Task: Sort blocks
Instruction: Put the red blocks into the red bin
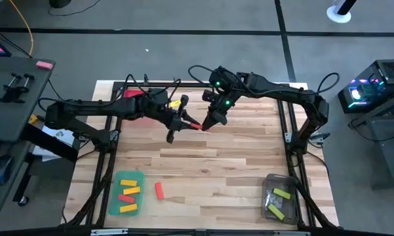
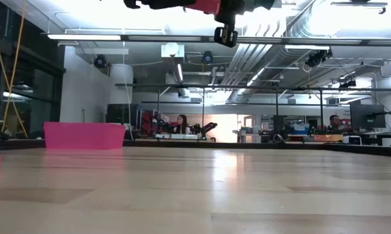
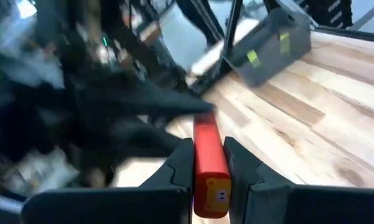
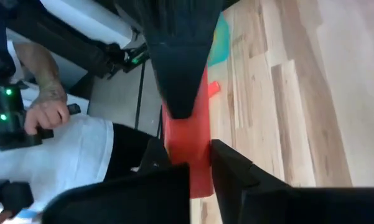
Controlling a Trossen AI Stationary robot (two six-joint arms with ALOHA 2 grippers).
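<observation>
A red block (image 1: pixel 197 124) is held in the air over the middle of the table, between both grippers. My left gripper (image 1: pixel 185 122) reaches in from the left and is shut on one end. My right gripper (image 1: pixel 207 123) comes from the far right and is shut on the other end. A second red block (image 1: pixel 158 190) lies flat on the table near the front. A green tray (image 1: pixel 126 193) holds yellow and red blocks. A clear tray (image 1: pixel 278 196) holds light green blocks. My left gripper pinches the red block's near end (image 3: pixel 210 177) between its two fingers, the block lying along the fingers and pointing forward. The block is lifted clear of the table. My right gripper pinches the block's other end (image 4: pixel 188 146) between its two fingers, also lengthwise; the left gripper's dark finger covers the part beyond.
A red tray (image 1: pixel 134 95) sits at the far left of the table. The arm frames stand along both side edges. A person's hand (image 4: pixel 46 115) with a controller shows beyond the table.
</observation>
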